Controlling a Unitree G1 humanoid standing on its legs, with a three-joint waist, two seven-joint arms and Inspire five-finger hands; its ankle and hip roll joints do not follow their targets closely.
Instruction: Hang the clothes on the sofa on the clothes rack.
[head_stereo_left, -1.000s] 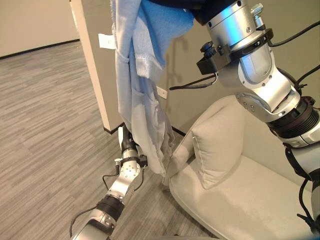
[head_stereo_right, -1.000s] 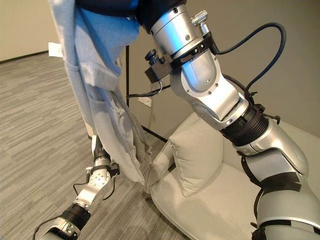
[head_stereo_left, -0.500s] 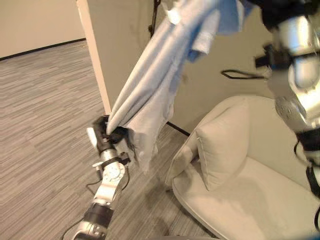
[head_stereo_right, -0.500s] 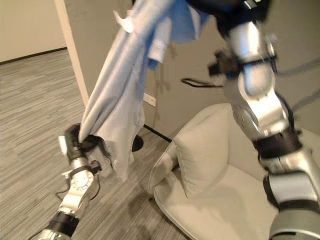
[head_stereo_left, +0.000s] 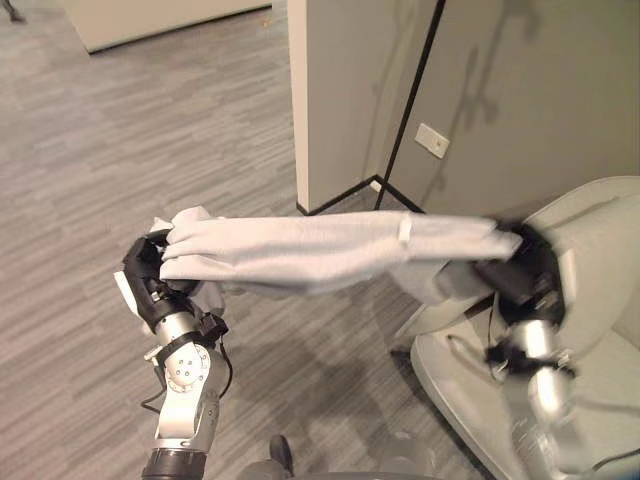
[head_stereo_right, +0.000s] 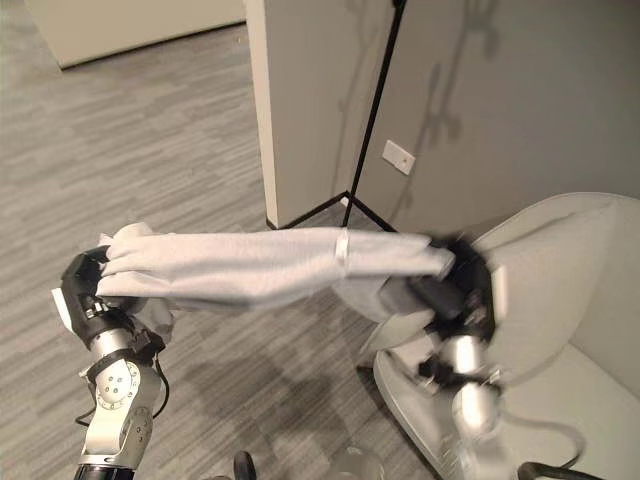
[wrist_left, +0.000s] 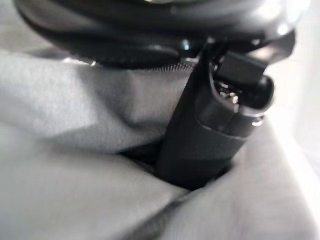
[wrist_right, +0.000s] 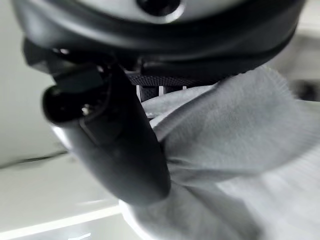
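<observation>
The pale grey soft garment (head_stereo_left: 330, 250), raised high a moment ago, is now stretched level between the left hand (head_stereo_left: 150, 272) and right hand (head_stereo_left: 520, 275), both clenched on its ends. It is off the light grey sofa (head_stereo_left: 590, 250), near the thin black rack pole (head_stereo_left: 405, 110), so hanging probably comes next.

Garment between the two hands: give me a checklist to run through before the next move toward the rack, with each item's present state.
1. Left hand gripping one end of the pale grey garment: ok, thumb pressed into the cloth in the left wrist view.
2. Right hand gripping the other end: ok, cloth bunched against its thumb in the right wrist view.
3. Garment off the sofa: ok, stretched level between the hands.
4. Garment off the floor: ok, no part trails down.
5. Rack's black pole located: ok, against the wall behind the garment.
6. Rack's top bar or hooks free: cannot tell, out of frame.
</observation>
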